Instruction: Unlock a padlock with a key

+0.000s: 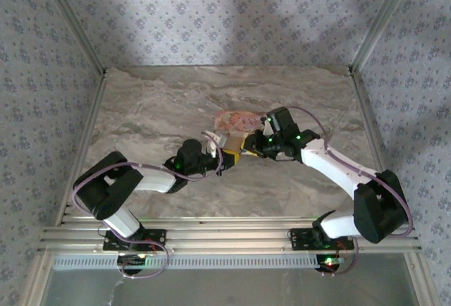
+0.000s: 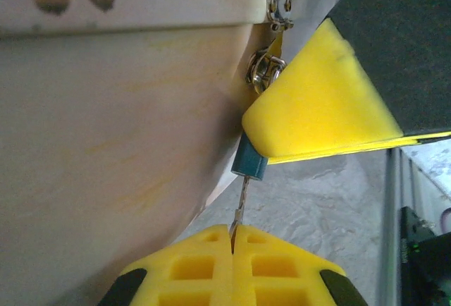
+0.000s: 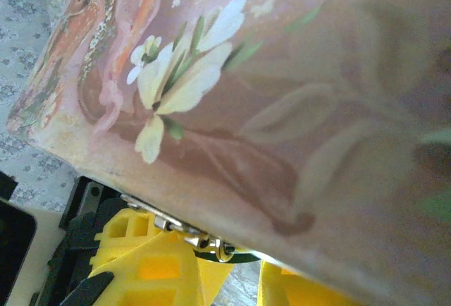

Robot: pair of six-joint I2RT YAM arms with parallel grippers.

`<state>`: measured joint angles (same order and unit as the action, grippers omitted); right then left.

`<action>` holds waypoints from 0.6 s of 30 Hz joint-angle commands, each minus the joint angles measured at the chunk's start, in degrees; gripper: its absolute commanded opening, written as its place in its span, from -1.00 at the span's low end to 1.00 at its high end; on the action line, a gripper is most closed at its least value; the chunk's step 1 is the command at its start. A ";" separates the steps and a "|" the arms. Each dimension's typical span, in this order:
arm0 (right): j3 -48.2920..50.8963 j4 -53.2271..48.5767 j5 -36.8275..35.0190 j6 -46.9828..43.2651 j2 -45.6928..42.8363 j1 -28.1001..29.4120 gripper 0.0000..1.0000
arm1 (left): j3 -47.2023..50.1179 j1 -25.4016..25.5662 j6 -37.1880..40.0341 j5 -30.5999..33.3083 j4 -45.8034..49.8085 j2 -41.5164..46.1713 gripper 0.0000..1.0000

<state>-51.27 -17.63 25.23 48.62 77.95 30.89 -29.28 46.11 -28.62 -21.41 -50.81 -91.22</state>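
A small blue padlock (image 2: 249,159) hangs from the metal hasp (image 2: 266,66) of a pink-orange floral box (image 1: 236,119). My left gripper (image 2: 233,239) is shut on a thin silver key (image 2: 242,204), and the key's blade reaches up into the padlock's underside. One yellow finger (image 2: 317,101) of my right gripper covers the top of the padlock. In the right wrist view the right gripper (image 3: 236,278) has its fingers close on either side just under the hasp (image 3: 211,242), with the padlock's body hidden behind the box (image 3: 282,73). From above, both grippers (image 1: 224,156) (image 1: 248,144) meet at the box's near edge.
The box's cream side wall (image 2: 106,144) lies close beyond my left gripper. The marble-patterned table (image 1: 176,101) stretches around the box. Patterned walls and metal frame rails (image 1: 211,239) enclose the workspace.
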 commanded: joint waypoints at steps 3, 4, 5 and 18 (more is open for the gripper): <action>1.80 2.67 4.20 1.81 0.83 4.25 -1.00 | -4.01 1.13 2.38 0.80 -7.11 4.27 -1.00; 1.92 3.23 4.20 2.16 0.92 4.47 -1.00 | -4.31 1.09 1.29 0.10 -7.71 3.98 -1.00; 2.18 3.94 4.29 2.46 1.11 4.67 -1.00 | -4.72 1.06 -0.12 -0.86 -8.50 3.37 -1.00; 4.82 8.61 8.96 5.36 0.09 4.10 -1.00 | -5.09 -2.03 -6.96 -6.75 -19.86 -0.85 -1.00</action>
<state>-47.68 -9.37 21.96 52.86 78.04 32.53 -29.30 43.70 -37.54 -25.04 -54.63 -94.26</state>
